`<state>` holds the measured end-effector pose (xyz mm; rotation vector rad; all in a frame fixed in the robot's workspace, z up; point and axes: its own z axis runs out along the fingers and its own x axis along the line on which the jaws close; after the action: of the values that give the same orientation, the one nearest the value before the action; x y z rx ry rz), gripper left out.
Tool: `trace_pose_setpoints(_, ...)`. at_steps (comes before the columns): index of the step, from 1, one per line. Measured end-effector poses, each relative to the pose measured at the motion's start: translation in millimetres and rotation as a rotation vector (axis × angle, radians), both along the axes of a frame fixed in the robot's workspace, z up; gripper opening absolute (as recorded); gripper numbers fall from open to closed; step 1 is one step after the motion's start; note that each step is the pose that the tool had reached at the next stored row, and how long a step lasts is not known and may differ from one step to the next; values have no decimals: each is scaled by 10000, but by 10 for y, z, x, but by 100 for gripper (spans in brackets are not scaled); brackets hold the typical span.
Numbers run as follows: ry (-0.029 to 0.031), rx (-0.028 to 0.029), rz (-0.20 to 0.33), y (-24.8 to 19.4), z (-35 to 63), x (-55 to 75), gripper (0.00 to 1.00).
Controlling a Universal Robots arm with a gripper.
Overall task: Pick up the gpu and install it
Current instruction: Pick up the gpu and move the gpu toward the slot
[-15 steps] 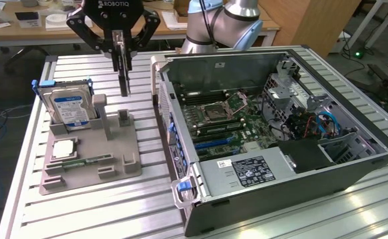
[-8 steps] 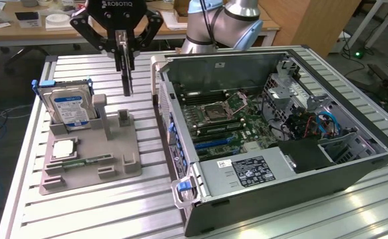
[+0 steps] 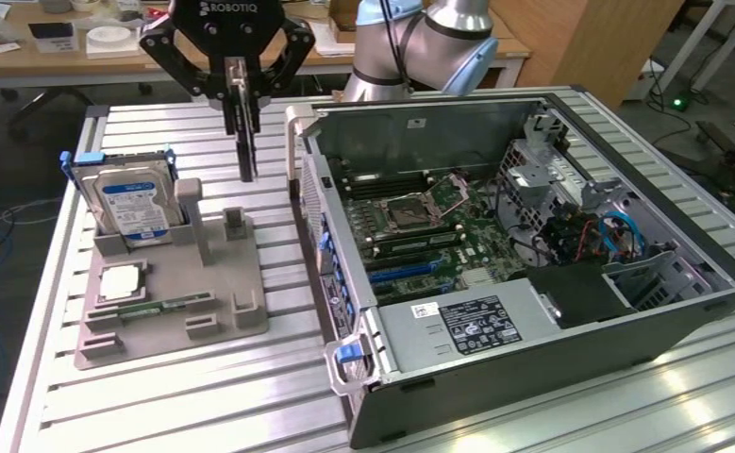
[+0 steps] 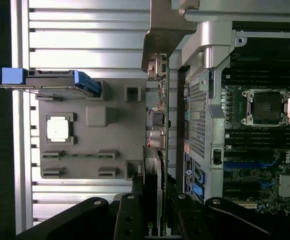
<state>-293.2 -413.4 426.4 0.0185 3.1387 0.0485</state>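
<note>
The gpu point(image 3: 246, 142), a thin dark card, hangs on edge straight down from my gripper point(image 3: 242, 94), which is shut on its upper edge. It is lifted clear of the grey holder tray point(image 3: 204, 274), between the hard drive and the open computer case point(image 3: 468, 330). In the wrist view the gpu point(image 4: 157, 120) shows edge-on, with its silvery metal bracket point(image 4: 166, 27) at the far end. My gripper point(image 4: 153, 202) clamps the card from both sides. The card sits just outside the case wall, over the tray's edge nearest the case.
A blue-labelled hard drive point(image 3: 134, 203) stands upright in the tray, with a processor chip point(image 3: 122, 281) and a narrow green memory stick point(image 3: 162, 306) lying beside it. The case's motherboard point(image 3: 424, 222) faces up with blue slots point(image 3: 411, 267). A slatted metal table point(image 3: 191, 396) carries everything.
</note>
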Motion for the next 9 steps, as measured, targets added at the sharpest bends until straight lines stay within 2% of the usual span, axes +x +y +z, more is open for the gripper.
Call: trace_pose_setpoints(9,0,0,1,0,-1,68,27)
